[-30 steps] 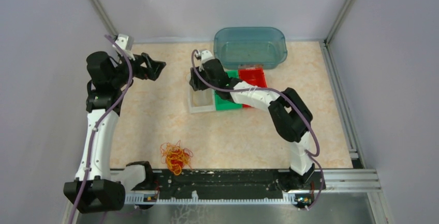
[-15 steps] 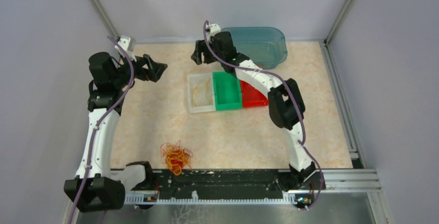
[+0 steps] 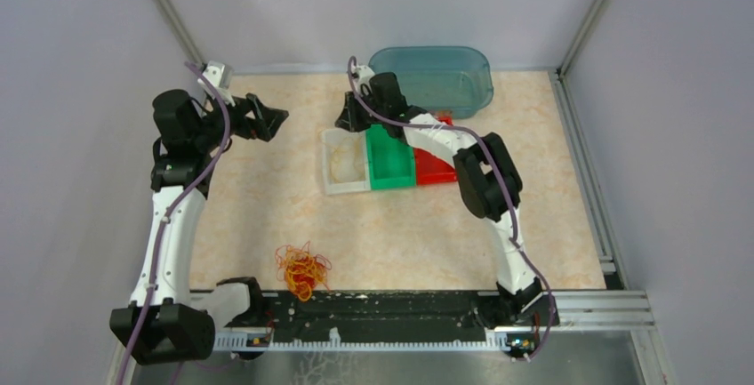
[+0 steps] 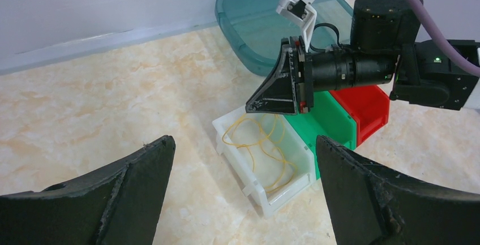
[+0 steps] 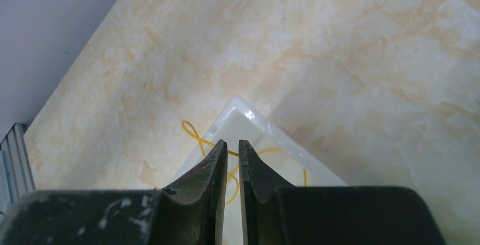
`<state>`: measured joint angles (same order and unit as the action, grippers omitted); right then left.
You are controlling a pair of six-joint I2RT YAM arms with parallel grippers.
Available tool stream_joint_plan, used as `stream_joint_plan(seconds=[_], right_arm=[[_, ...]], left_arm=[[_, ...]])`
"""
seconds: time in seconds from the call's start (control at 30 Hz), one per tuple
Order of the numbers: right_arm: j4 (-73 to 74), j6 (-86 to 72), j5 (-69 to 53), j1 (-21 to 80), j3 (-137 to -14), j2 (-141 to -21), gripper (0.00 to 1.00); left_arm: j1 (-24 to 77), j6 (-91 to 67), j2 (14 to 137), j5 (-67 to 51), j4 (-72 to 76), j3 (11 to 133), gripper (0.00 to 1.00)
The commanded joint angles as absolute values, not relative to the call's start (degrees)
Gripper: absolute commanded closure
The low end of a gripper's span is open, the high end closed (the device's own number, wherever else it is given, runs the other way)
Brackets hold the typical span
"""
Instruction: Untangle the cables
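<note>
R gripper (image 5: 231, 142) nearly closed over bin (image 5: 255, 118) w/ yellow cables (image 5: 190, 128).

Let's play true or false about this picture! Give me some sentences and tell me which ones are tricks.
1. The clump of cables lies on the table, close to the arms' bases. True.
2. The white bin has nothing in it. False: thin yellow wires lie inside.
3. The left gripper is wide open and holds nothing. True.
4. The right gripper is lifting the clump. False: its fingers are almost together above the white bin, far from the clump.
5. The green bin sits between the white bin and the red bin. True.
</note>
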<state>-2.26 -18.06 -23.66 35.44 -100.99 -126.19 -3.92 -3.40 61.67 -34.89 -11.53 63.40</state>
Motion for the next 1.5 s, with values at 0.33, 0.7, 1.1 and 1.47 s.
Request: stream_joint_plan(seconds=[0.33,0.7,1.1,1.47], right_arm=[[-10.28,-17.85,-13.78,39.32,-87.29,-112.33,0.95],[-13.01,-18.99,-5.76,42.04,-80.96,-111.6,0.94],[-8.48,-15.06,-7.6,42.76,-86.06,-106.27,0.52],[-0.72,-14.68,-16.53,34.18,-97.21,-114.05,0.41]], left_arm=[[-4.22,-3.43,61.1,-34.41,-10.14,63.74,0.0],[-4.22,-2.56,60.4,-34.15,-10.46,63.56,0.0],[-4.25,-2.67,60.66,-34.87,-10.2,63.6,0.0],[-4.28,-1.29,60.78,-35.9,-11.48,63.29,0.0]])
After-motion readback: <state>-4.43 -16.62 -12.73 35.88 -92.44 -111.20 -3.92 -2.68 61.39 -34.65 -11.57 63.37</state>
